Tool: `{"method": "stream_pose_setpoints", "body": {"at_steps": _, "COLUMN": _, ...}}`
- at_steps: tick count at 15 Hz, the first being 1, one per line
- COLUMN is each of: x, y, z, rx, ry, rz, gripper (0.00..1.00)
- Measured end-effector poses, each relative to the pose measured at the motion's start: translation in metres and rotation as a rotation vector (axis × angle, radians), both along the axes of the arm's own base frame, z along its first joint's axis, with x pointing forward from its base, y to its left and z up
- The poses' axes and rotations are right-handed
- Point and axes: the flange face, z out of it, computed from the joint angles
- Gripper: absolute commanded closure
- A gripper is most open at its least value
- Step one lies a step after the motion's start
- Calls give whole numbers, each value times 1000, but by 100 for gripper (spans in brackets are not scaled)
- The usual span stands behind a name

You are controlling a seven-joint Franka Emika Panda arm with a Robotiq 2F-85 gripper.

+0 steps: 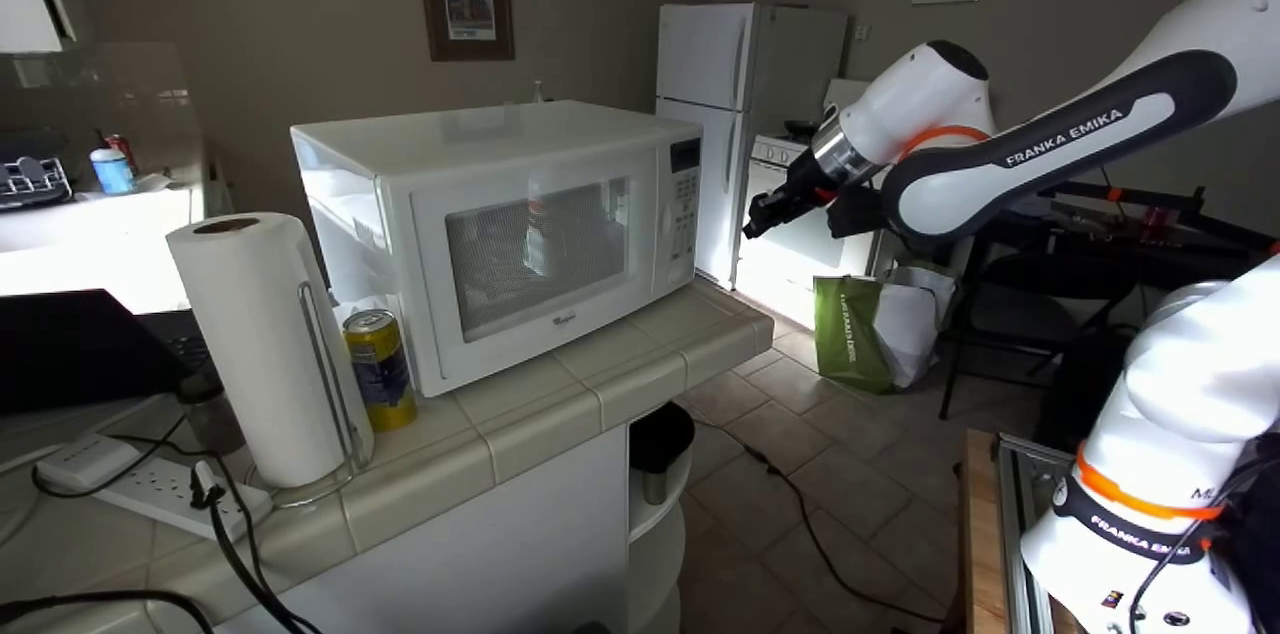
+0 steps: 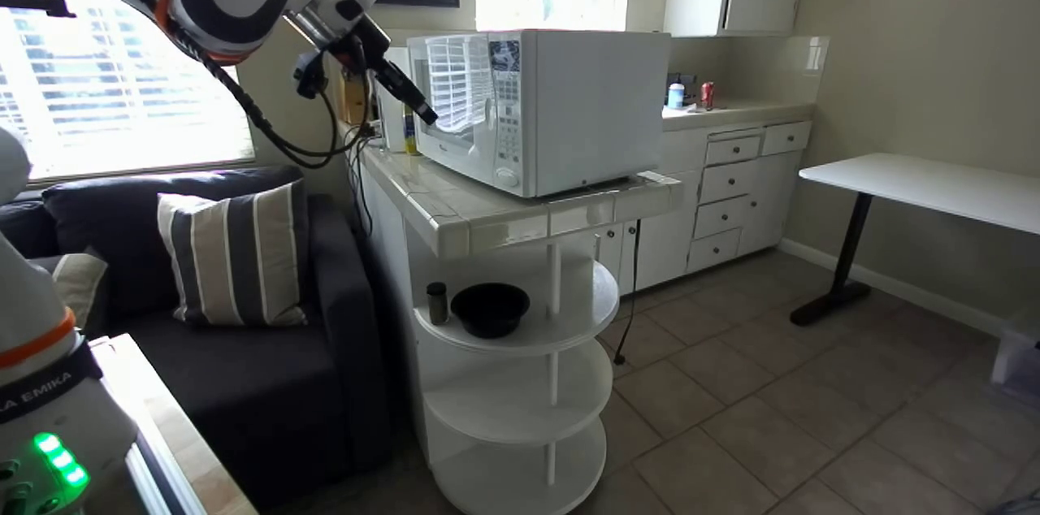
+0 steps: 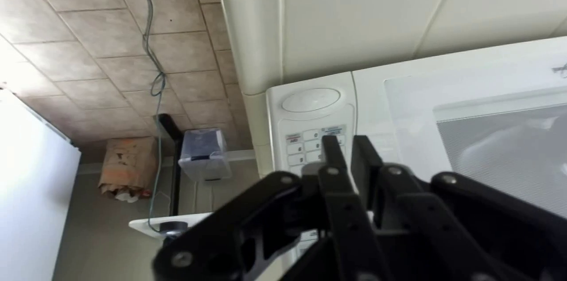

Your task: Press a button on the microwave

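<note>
The white microwave stands on the tiled counter. It shows in both exterior views and in the wrist view. Its narrow control strip has a keypad and a large oval button. The wrist view stands upside down. My gripper hangs in the air in front of the strip, apart from it, angled downward. In an exterior view its tips overlap the door. In the wrist view the fingertips have a narrow empty gap and cover part of the keypad.
The counter edge runs below the microwave. A yellow can and a paper towel roll stand beside it. Round shelves hold a black bowl. A white fridge stands behind. A cable lies on the floor.
</note>
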Motion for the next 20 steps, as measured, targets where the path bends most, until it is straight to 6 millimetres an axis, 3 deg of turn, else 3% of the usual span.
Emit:
{"method": "stream_pose_setpoints", "body": {"at_steps": 7, "x": 6, "y": -27, "z": -26, "rx": -40, "ry": 39, "rz": -133, "gripper": 100}}
{"method": "stream_pose_setpoints", "body": {"at_steps": 12, "x": 16, "y": -20, "z": -26, "rx": -90, "ry": 45, "rz": -131, "gripper": 100}}
{"method": "stream_pose_setpoints", "body": {"at_steps": 20, "x": 57, "y": -18, "z": -22, "rx": -129, "ry": 61, "rz": -66, "gripper": 100}}
